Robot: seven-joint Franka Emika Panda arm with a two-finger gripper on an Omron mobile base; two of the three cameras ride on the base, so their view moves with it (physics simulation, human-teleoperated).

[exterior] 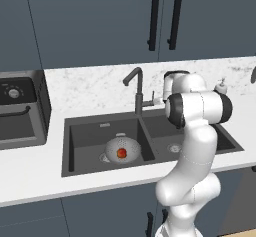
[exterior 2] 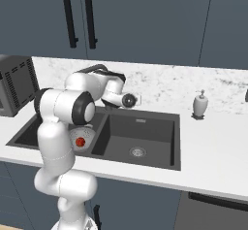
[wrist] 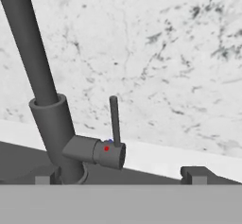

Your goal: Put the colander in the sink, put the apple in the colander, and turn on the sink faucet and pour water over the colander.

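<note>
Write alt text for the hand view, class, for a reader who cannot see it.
Close-up of the sink faucet: its dark grey neck rises up and to the left from a round base, and its side lever stands upright, untouched. The open claw faces it with a fingertip low on each side, against a white marbled backsplash.

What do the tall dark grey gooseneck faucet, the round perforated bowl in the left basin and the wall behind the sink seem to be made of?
Tall dark grey gooseneck faucet: probably matte-coated metal; even dull grey, no glints. Round perforated bowl: light grey, dotted with holes, likely metal, though plastic is possible. Wall behind the sink: white with grey veining, looks like polished marble or stone.
</note>
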